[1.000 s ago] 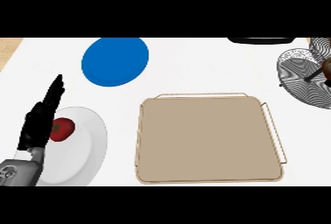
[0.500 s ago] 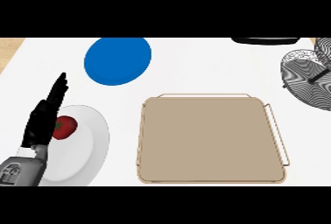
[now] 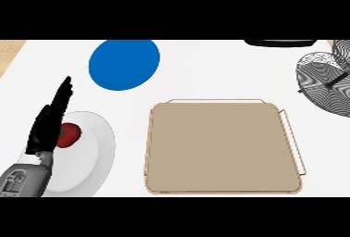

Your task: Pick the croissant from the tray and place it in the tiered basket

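The tan tray (image 3: 222, 148) with thin wire handles lies in the middle of the counter, and nothing shows on it. The tiered basket (image 3: 321, 83), a round wire mesh, sits at the right edge, partly cut off, with a dark bar across it. A small tan sliver (image 3: 340, 47) shows just above the basket at the edge; I cannot tell what it is. My left hand (image 3: 49, 122) rests at the left, open, fingers straight up, over the rim of a white plate (image 3: 96, 157). My right hand shows in no view.
A red, tomato-like thing (image 3: 69, 135) lies on the white plate, right beside my left hand. A blue plate (image 3: 124, 64) sits at the back left. A black object (image 3: 280, 42) is cut off at the back edge. A wooden strip (image 3: 10, 53) borders the counter's far left.
Everything has slid slightly to the right in the view, and more of the basket is cut off. The left hand keeps its pose.
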`<state>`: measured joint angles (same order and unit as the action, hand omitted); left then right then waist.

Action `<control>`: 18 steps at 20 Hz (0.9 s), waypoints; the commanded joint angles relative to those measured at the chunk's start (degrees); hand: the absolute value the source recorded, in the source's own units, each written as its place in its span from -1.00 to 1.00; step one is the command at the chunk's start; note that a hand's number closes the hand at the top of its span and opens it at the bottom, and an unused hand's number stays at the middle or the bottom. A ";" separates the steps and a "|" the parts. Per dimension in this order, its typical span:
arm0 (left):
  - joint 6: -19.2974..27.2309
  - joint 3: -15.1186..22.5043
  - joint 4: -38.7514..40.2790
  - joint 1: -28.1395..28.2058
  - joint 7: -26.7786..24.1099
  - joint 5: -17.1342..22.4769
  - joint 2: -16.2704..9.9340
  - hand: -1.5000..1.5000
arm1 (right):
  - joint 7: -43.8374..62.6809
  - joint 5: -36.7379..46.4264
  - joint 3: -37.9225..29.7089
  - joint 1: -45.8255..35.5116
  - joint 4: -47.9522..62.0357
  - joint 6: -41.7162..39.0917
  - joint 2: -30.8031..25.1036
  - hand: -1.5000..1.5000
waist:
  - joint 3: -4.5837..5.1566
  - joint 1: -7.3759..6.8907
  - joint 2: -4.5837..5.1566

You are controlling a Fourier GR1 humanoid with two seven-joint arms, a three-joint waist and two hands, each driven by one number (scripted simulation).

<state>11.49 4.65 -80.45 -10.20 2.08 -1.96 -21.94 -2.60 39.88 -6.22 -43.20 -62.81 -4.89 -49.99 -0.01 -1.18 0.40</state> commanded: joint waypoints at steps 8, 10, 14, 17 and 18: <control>-2.56 -1.33 -0.43 3.28 -2.38 -0.02 0.76 0.00 | -14.48 2.41 -0.25 -10.41 25.81 -1.34 1.94 1.00 | 0.00 -0.47 0.05; -1.10 -1.69 1.92 -0.84 -1.01 -1.44 1.86 0.00 | -18.46 2.07 -1.20 -8.71 28.35 -1.13 1.18 1.00 | -0.01 0.17 0.07; -2.13 -1.76 0.25 -2.00 2.16 -0.95 0.85 0.00 | -11.23 -2.12 -4.48 -10.64 34.03 -8.35 3.31 -1.00 | -0.02 -0.10 0.15; -2.37 -2.29 -0.39 1.30 -0.49 -1.05 1.34 0.00 | -15.60 -0.38 -4.18 -10.98 37.64 -6.14 2.87 -1.00 | -0.03 -0.38 0.12; -3.26 -3.03 -0.95 2.51 -2.06 -0.11 0.94 0.00 | -16.80 -2.97 -6.40 -8.56 35.71 -6.30 2.39 -1.00 | -0.01 0.28 -0.14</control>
<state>9.35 2.75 -81.78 -9.52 2.70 -2.72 -20.83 -18.01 38.81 -10.33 -53.48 -30.03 -11.13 -48.34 0.56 -1.45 -0.01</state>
